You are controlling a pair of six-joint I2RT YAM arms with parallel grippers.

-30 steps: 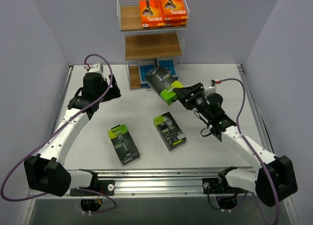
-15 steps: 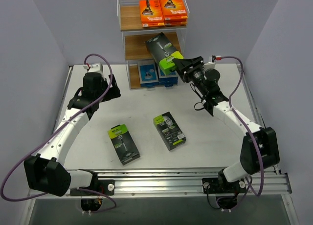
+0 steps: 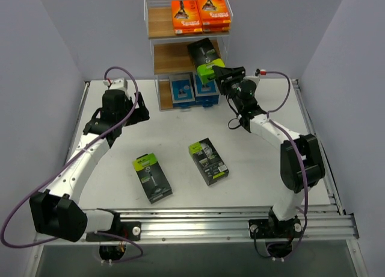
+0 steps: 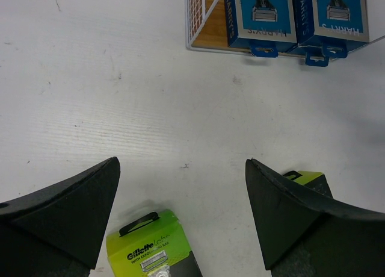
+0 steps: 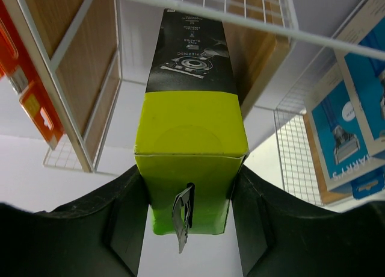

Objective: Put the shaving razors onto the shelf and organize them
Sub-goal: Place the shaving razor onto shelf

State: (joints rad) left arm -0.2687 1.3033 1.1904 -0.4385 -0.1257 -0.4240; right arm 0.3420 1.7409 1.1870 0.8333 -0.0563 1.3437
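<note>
1. Orange packs [image 3: 200, 13] are stacked on the top tier of the shelf [image 3: 157, 59], at 12 o'clock of the table [image 3: 180, 123]. Blue packs [image 3: 194, 87] are stood on the bottom tier.
2. A lime pack [image 3: 204, 60] is clamped at its lime end by the right gripper [image 3: 221, 73] and is held partway into the middle tier, on its 3 o'clock side. Whether it rests on the board cannot be told.
3. Two loose packs [image 3: 151, 177] [image 3: 208, 161] are left flat toward 6 o'clock, well apart from the shelf.
4. The left gripper [image 4: 180, 174] is held wide apart and empty above the table.
5. The task is judged still short of halfway, with one release and two placements left.
</note>
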